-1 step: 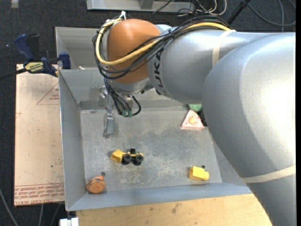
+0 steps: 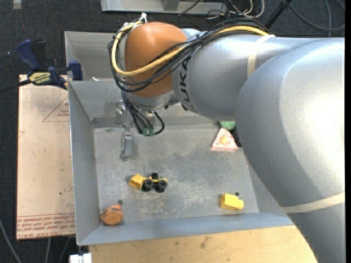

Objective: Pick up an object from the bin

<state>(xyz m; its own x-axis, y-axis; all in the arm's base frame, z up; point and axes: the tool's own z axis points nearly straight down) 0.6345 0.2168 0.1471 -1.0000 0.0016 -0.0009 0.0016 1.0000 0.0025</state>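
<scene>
Well, the job is only at its start, I think. Nothing is picked up yet: every thing I can see lies on the floor of the grey bin (image 2: 82, 147). What is left is to go over one thing, grab it and lift it out.

Now I count from left to right. In the front left corner lies one orange round thing (image 2: 111, 216). A bit further back, the gripper (image 2: 127, 149) hangs low over bare floor, near the left wall. I cannot tell if it is open or closed. Nearest to it, in front and a little to the right, is one small yellow and black toy car (image 2: 148, 182), close but not touching. Far to the right, by the big arm, lies one pink triangle (image 2: 224, 140), with one little green bit (image 2: 228, 125) just behind it. In front of those sits one yellow block (image 2: 231, 202). That makes five things, one of each kind.
</scene>
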